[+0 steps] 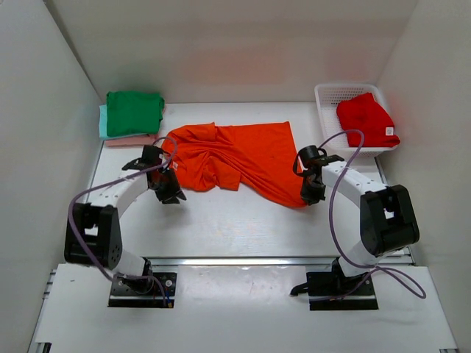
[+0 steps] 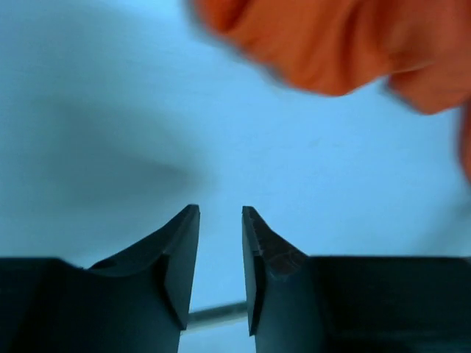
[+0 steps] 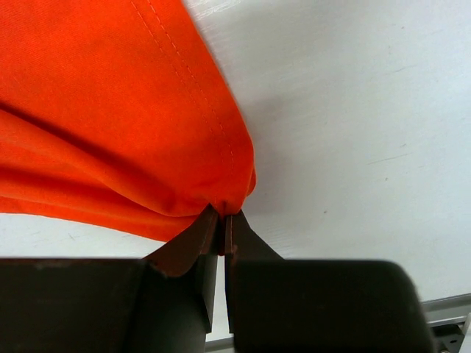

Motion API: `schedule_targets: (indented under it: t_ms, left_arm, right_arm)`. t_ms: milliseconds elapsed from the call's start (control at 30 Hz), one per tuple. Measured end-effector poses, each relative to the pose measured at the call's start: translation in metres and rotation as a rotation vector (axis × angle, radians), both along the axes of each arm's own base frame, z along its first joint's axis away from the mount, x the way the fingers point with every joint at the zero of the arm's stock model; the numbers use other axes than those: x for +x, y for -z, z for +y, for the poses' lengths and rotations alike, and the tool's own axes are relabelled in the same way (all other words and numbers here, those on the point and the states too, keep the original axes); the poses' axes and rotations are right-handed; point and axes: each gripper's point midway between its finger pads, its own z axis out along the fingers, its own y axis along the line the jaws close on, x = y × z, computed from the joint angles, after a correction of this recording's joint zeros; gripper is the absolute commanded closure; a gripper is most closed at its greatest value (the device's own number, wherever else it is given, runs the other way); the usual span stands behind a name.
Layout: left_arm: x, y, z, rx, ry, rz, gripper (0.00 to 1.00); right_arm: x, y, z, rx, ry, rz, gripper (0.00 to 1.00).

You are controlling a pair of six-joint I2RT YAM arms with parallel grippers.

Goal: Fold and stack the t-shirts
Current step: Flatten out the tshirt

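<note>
Your right tool (image 3: 222, 219) clamps a corner of the orange t-shirt (image 1: 250, 158); your left tool (image 2: 221, 215), parted and empty, has the cloth just ahead-right.

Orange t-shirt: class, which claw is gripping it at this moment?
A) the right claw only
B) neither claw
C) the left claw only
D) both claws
A: the right claw is pinched shut on an edge of the orange t-shirt, while the left claw is open over the bare table with no cloth between its fingers.
</note>
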Motion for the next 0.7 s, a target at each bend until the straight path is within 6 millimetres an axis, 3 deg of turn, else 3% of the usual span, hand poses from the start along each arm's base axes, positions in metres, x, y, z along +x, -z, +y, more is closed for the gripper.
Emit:
schedule_targets:
  t_ms: [33,100,167,233,300,400,433,633,700]
  left_arm:
    - [0.010,-0.006,-0.011,-0.046,-0.025,-0.063,0.66]
    - [0.018,-0.007,-0.031,-0.134,-0.093,-0.144,0.65]
    - [0.009,0.005,-0.050,-0.191,-0.161,-0.152,0.64]
    - [-0.006,0.021,-0.065,-0.208,-0.228,-0.116,0.73]
    - [-0.014,0.031,-0.077,-0.213,-0.283,-0.087,0.74]
    - [-0.001,0.029,-0.085,-0.224,-0.386,-0.122,0.75]
    - [0.006,0.027,-0.086,-0.229,-0.420,-0.145,0.69]
    - [0.044,0.027,-0.081,-0.223,-0.588,-0.203,0.61]
    - [0.056,0.031,-0.080,-0.214,-0.624,-0.207,0.64]
  right_arm:
    - [0.000,0.000,0.000,-0.001,-0.002,-0.001,1.00]
    - [0.002,-0.002,-0.001,-0.002,-0.005,-0.006,1.00]
    - [0.006,-0.005,-0.001,0.000,-0.007,-0.016,1.00]
    - [0.010,-0.008,0.000,0.004,-0.005,-0.029,1.00]
    - [0.014,-0.010,-0.001,0.007,-0.002,-0.040,0.99]
    - [0.015,-0.013,-0.002,0.012,0.001,-0.053,1.00]
    - [0.016,-0.014,-0.002,0.014,0.002,-0.059,1.00]
    - [0.018,-0.019,0.001,0.028,-0.001,-0.079,1.00]
    - [0.018,-0.019,0.001,0.031,-0.001,-0.079,1.00]
